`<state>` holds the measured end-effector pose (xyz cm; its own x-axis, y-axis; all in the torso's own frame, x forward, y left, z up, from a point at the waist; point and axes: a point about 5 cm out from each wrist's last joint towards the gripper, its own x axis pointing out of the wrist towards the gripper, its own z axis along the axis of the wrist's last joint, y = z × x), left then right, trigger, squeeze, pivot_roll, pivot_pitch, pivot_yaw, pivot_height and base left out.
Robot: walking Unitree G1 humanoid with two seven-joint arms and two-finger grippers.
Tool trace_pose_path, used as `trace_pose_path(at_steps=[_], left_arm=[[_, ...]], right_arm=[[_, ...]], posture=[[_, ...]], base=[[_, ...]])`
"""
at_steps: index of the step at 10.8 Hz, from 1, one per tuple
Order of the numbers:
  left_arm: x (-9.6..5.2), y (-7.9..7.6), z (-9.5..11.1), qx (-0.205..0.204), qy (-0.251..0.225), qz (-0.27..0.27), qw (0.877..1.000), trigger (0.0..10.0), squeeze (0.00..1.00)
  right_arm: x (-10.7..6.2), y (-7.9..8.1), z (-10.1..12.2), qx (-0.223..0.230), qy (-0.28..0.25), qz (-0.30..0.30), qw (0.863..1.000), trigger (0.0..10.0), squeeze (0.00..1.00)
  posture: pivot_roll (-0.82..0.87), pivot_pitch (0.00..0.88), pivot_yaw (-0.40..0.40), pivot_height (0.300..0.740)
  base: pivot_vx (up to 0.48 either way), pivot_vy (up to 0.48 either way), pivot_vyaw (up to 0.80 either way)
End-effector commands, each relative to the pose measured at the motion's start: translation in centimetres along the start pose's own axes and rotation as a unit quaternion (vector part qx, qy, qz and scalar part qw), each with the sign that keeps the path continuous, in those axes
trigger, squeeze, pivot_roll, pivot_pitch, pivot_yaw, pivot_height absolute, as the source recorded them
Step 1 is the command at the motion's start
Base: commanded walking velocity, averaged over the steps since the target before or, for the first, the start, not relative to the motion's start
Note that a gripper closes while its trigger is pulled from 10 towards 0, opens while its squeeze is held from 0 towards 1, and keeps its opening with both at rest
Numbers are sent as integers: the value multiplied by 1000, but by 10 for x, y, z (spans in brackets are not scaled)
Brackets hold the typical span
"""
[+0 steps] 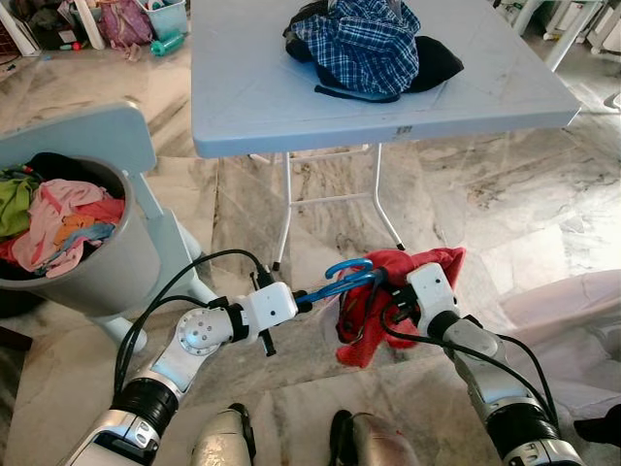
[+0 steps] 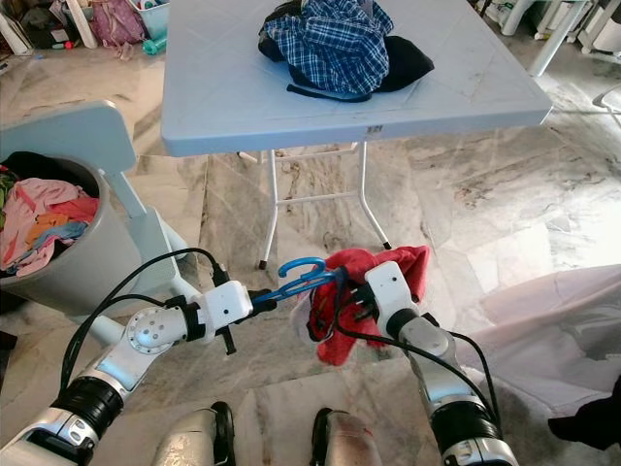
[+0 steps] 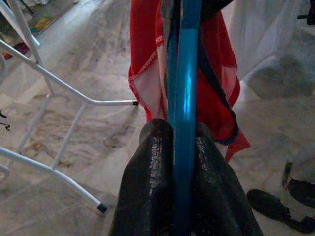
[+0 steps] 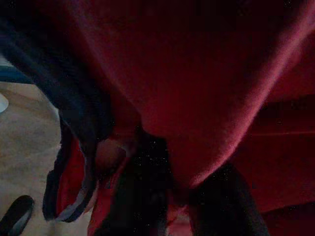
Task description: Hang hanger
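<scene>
A blue plastic hanger (image 1: 342, 280) is held low in front of me, above the marble floor. My left gripper (image 1: 312, 297) is shut on its bar; in the left wrist view the black fingers (image 3: 150, 182) pinch the blue bar (image 3: 186, 108). A red garment (image 1: 388, 301) with dark trim hangs over the hanger's far end. My right gripper (image 1: 393, 309) is shut on that red cloth (image 4: 197, 98), its fingers (image 4: 142, 196) buried in the folds. Much of the hanger is hidden under the garment.
A grey folding table (image 1: 252, 107) with white legs stands ahead, carrying a plaid shirt (image 1: 364, 44) on dark clothes. A grey laundry basket (image 1: 107, 272) full of clothes sits at my left. White cloth (image 1: 572, 301) lies on the floor at right.
</scene>
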<state>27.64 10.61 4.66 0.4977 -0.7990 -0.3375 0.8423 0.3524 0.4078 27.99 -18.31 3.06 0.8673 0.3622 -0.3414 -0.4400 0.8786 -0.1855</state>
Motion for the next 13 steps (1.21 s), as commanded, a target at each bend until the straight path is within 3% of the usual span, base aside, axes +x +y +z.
trace_pose_path(at_steps=[1, 2, 4, 6, 8, 9, 10, 12, 13], left_arm=[[1, -1, 5, 8, -14, 0, 1000, 0, 0], [0, 0, 2, 2, -7, 5, 1000, 0, 0], [0, 1, 1, 1, -4, 8, 1000, 0, 0], [-5, 4, -7, -6, 21, 21, 1000, 0, 0], [-17, 6, -23, -25, 62, 39, 997, 0, 0], [-24, 1, -28, -35, 73, 15, 997, 0, 0], [-29, -3, -28, -39, 72, -6, 997, 0, 0], [-39, -17, -32, -65, 73, -25, 995, 0, 0], [-46, -22, -33, -81, 62, -4, 995, 0, 0]], right_arm=[[-4, -4, -4, 3, 3, -12, 1000, 0, 0], [-2, -10, 7, 73, -20, -33, 997, 0, 0], [-1, -17, 17, 94, -38, -42, 994, 0, 0], [-3, -34, 30, 134, -69, -100, 984, 0, 0], [-7, -59, 59, 122, -112, -149, 975, 0, 0], [-6, -82, 87, 99, -148, -179, 967, 0, 0], [0, -95, 103, 105, -156, -195, 963, 0, 0], [7, -99, 108, 72, -146, -220, 962, 0, 0], [6, -99, 90, 68, -113, -255, 958, 0, 0]], posture=[[-55, 174, -24, 740], [-55, 176, -26, 740], [-56, 177, -28, 740], [-48, 178, -19, 740], [-52, 188, -2, 740], [-41, 197, 0, 740], [-36, 201, 1, 740], [-3, 199, -1, 740], [9, 194, -6, 740]], base=[[0, 0, 0], [0, 0, 0], [0, 0, 0], [0, 0, 0], [0, 0, 0], [0, 0, 0], [0, 0, 0], [0, 0, 0], [0, 0, 0]])
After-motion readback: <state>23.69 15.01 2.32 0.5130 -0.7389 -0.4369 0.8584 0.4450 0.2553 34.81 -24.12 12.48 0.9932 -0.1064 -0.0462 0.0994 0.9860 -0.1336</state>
